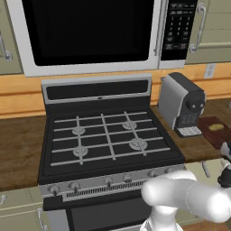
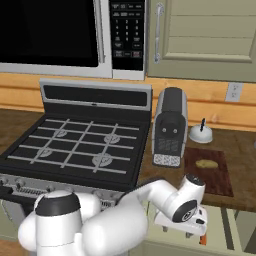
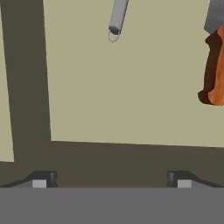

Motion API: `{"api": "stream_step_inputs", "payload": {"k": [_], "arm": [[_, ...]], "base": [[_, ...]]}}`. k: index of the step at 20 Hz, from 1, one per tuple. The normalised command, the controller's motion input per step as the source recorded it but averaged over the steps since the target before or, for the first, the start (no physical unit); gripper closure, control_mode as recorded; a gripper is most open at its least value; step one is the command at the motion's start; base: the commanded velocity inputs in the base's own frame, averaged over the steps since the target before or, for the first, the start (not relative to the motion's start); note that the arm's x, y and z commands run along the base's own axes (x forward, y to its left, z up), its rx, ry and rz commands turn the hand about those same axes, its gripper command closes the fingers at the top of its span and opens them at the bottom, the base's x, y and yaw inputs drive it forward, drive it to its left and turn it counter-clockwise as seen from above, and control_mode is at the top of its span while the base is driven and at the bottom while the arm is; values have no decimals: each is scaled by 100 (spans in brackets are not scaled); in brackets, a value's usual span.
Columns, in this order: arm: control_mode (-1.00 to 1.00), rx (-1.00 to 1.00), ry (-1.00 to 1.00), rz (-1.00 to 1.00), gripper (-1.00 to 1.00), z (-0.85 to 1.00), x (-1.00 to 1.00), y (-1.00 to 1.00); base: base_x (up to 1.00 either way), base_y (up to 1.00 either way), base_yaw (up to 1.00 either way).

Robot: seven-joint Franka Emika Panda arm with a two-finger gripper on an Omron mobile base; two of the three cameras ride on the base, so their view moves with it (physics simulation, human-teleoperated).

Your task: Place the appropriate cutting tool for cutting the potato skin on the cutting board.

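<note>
The dark reddish-brown cutting board [image 2: 221, 179] lies on the counter right of the coffee machine [image 2: 170, 127]. On it rests the tan potato [image 2: 206, 163], which also appears in the left base view [image 1: 216, 127]. My gripper [image 3: 111, 180] hangs below the counter edge over the open beige drawer. It is open, its fingertips wide apart with nothing between them. A slender light-grey rod [image 3: 118, 16] shows at the top of the hand view; I cannot tell whether it is the cutting tool or a drawer handle.
An orange-brown object with a grey end [image 3: 214, 65] sits at the hand view's right edge. The gas stove [image 1: 106, 135] fills the left, under a microwave [image 1: 90, 31]. A white domed thing with a dark stem [image 2: 201, 132] stands behind the board.
</note>
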Motion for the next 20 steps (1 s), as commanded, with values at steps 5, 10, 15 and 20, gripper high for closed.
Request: {"api": "stream_step_inputs", "payload": {"k": [5,10,15,20], "arm": [[-100,2,10,0,-100,-45,18,-1],[-100,2,7,0,-100,-63,2,0],[-100,2,8,0,-100,-30,-32,0],[-100,0,19,0,-100,7,-78,0]], "base": [[0,0,0],[0,0,0],[0,0,0],[0,0,0]]}}
